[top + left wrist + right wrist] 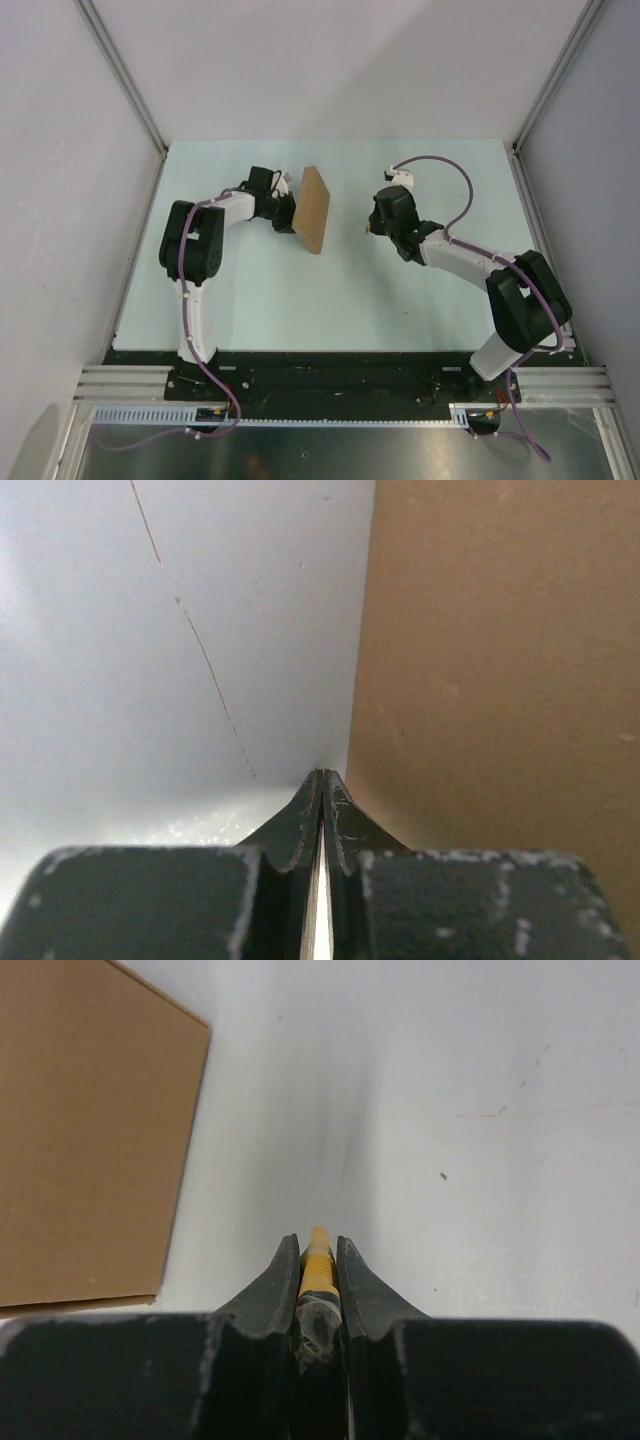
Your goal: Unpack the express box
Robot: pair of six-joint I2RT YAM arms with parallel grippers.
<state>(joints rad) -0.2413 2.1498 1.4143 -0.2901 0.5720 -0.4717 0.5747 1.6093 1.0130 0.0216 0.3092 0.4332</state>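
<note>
Left fingers (296, 825) pinched together, nothing seen between them, tips just beside left face of flat rectangular plain brown cardboard express box (315, 210); contact likely, not certain.

Right fingers (274, 1282) clamped on yellow-black utility knife (318, 1258), its tip just past fingertips, apart from box.

Box stands on edge, leaning, mid pale bench (400, 300), nearer far edge, between both arms.

Judged step: slit seal. Brace box from left, run blade shallow and slow along seam; upright box may topple.

No opening visible; contents hidden.
</note>
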